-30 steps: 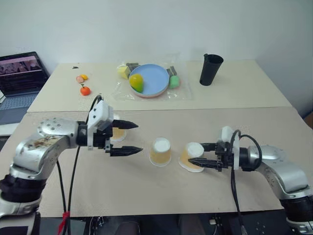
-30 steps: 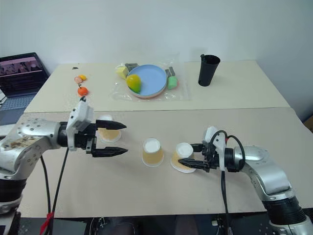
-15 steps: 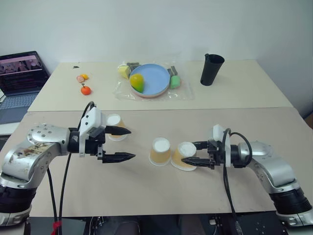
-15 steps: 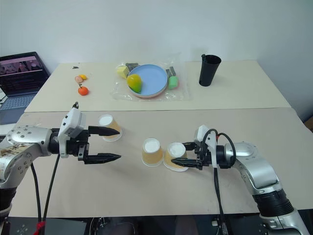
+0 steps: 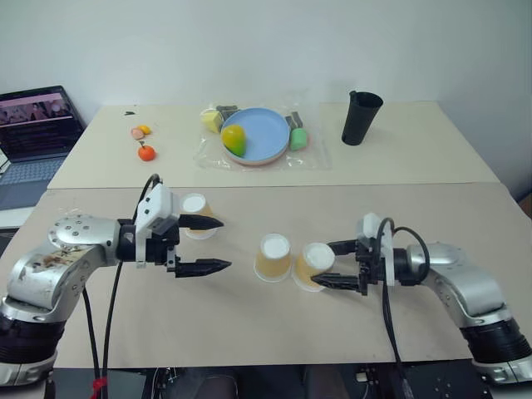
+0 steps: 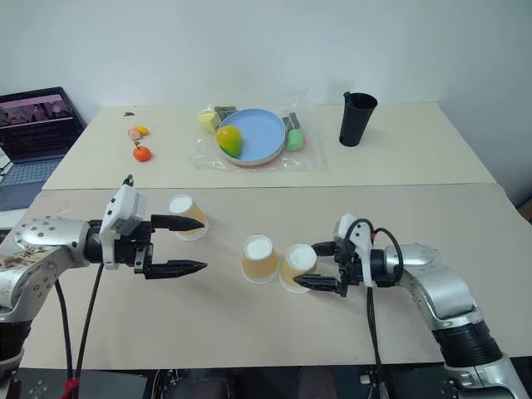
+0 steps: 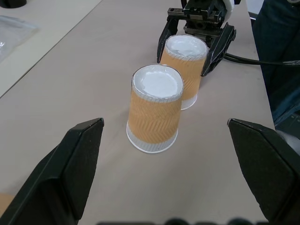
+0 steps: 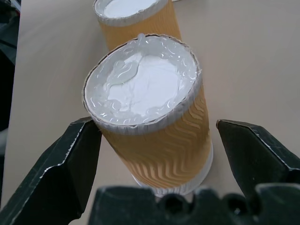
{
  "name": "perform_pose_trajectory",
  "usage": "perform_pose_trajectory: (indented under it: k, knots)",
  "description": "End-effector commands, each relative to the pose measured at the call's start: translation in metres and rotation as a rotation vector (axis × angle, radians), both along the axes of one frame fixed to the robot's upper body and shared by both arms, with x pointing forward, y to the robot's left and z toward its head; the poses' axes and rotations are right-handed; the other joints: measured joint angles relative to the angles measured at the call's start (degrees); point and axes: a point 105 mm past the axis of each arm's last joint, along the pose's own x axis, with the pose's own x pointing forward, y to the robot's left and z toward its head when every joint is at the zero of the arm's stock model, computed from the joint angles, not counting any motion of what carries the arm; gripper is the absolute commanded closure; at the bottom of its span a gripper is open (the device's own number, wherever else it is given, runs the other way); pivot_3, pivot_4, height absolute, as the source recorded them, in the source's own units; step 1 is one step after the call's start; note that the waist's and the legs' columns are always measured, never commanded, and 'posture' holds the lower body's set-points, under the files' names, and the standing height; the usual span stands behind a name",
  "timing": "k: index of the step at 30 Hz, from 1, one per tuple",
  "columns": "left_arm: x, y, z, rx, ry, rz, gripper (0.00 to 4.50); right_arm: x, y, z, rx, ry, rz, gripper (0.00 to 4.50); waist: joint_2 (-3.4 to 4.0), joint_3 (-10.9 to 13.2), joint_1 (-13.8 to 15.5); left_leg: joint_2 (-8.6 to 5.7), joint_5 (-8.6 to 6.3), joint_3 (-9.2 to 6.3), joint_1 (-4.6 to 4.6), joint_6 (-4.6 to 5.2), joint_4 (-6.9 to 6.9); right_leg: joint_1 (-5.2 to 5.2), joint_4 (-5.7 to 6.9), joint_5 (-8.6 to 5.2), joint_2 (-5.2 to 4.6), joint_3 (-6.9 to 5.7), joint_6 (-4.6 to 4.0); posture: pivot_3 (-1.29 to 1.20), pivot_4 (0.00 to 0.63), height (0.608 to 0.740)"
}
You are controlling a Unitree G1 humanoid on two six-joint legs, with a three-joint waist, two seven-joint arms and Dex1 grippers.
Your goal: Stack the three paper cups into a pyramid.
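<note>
Cups: three paper cups, all upside down on the near worktop (image 5: 249, 324), none stacked yet.
Mid cup (image 5: 273, 257): upright on its rim, approx centre of worktop, free of both grippers.
R cup (image 5: 313, 265): just beside mid cup on its right; upright on its rim. Whether the two touch – can't tell, looks v. close.
L cup (image 5: 196, 214): well apart from the other two, standing behind the left gripper's far finger.
Right gripper (image 5: 334, 264): fingers spread wide either side of R cup; in wrist view a gap shows between the right finger (image 8: 70, 164) and the cup wall, so not gripping.
Left gripper (image 5: 210, 244): fingers wide open, nothing between them, pointing toward mid cup; well short of it.
Far worktop (image 5: 416, 158): blue plate (image 5: 258, 137) w/ yellow-green fruit (image 5: 232, 140) on clear plastic sheet, black cup (image 5: 360, 118) to the right, small orange pieces (image 5: 144, 145) to the left.
Laptop (image 5: 33, 133): open, on the far left edge.
</note>
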Motion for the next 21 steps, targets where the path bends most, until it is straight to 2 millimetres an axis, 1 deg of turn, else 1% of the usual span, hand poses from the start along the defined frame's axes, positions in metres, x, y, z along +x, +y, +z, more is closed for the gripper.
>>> perform_pose_trajectory:
  k: [1, 4, 6, 9, 12, 14, 16, 19, 21]
  knots:
    - [0.001, -0.004, 0.006, -0.013, -0.035, -0.023, 0.00, -0.003, -0.011, 0.022, 0.005, -0.053, -0.006, 0.03, 0.00, 0.0, 0.0, -0.01, 0.00, 0.00, 0.00, 0.00, 0.00, 0.00, 0.00, 0.00, 0.00, 0.00, 0.00, 0.00, 0.150, 0.716]
    - [0.001, -0.006, 0.006, -0.019, -0.033, -0.026, 0.00, -0.003, -0.020, 0.029, 0.004, -0.056, -0.030, 0.03, 0.00, 0.0, -0.1, 0.00, 0.00, 0.00, 0.00, 0.00, 0.00, 0.00, 0.00, 0.00, 0.00, 0.00, 0.00, 0.00, 0.150, 0.716]
    - [0.001, -0.006, 0.005, -0.024, -0.032, -0.022, 0.00, -0.005, -0.028, 0.030, -0.032, -0.076, -0.048, 0.03, 0.00, 0.0, 0.0, 0.00, 0.00, 0.00, 0.01, 0.00, 0.00, 0.00, 0.00, -0.01, 0.00, 0.00, 0.01, 0.00, 0.150, 0.716]
    - [-0.001, -0.005, 0.006, -0.050, -0.022, 0.006, 0.00, -0.007, -0.042, 0.044, -0.026, -0.111, -0.096, 0.03, -0.01, 0.0, 0.1, 0.00, 0.00, 0.00, -0.01, 0.00, 0.00, 0.00, 0.00, -0.01, 0.00, 0.00, 0.01, 0.00, 0.150, 0.716]
    - [0.000, 0.001, 0.007, -0.086, -0.013, 0.056, 0.00, -0.009, -0.047, 0.054, -0.002, -0.134, -0.133, 0.03, -0.01, 0.0, -0.1, -0.01, -0.01, 0.00, -0.02, 0.01, 0.00, 0.00, -0.01, 0.00, -0.01, 0.00, 0.01, 0.00, 0.150, 0.716]
    - [0.003, 0.008, 0.009, -0.141, 0.002, 0.117, 0.00, -0.011, -0.047, 0.057, 0.013, -0.138, -0.146, 0.03, -0.04, 0.0, -0.1, 0.01, -0.01, 0.00, -0.01, 0.01, 0.00, 0.00, 0.01, -0.01, 0.00, 0.00, 0.01, 0.00, 0.150, 0.716]
    - [0.012, 0.020, 0.006, -0.193, 0.027, 0.224, 0.00, -0.009, -0.049, 0.059, 0.014, -0.170, -0.178, 0.03, -0.03, 0.0, -0.1, 0.01, -0.01, 0.00, 0.00, 0.01, 0.00, 0.01, 0.02, -0.01, 0.00, 0.00, 0.01, 0.00, 0.150, 0.716]
    - [0.018, 0.039, -0.004, -0.241, 0.064, 0.347, 0.00, -0.008, -0.046, 0.060, 0.028, -0.189, -0.201, 0.03, -0.04, 0.0, -0.1, 0.01, -0.01, 0.01, 0.01, 0.01, 0.00, 0.08, 0.03, -0.05, 0.00, 0.00, 0.08, 0.00, 0.150, 0.716]
    - [0.020, 0.052, -0.017, -0.242, 0.085, 0.426, 0.00, -0.006, -0.046, 0.060, 0.039, -0.195, -0.218, 0.03, -0.04, 0.0, -0.1, 0.01, -0.01, 0.03, 0.01, 0.01, 0.00, 0.10, 0.04, -0.08, 0.00, 0.00, 0.11, 0.00, 0.150, 0.716]
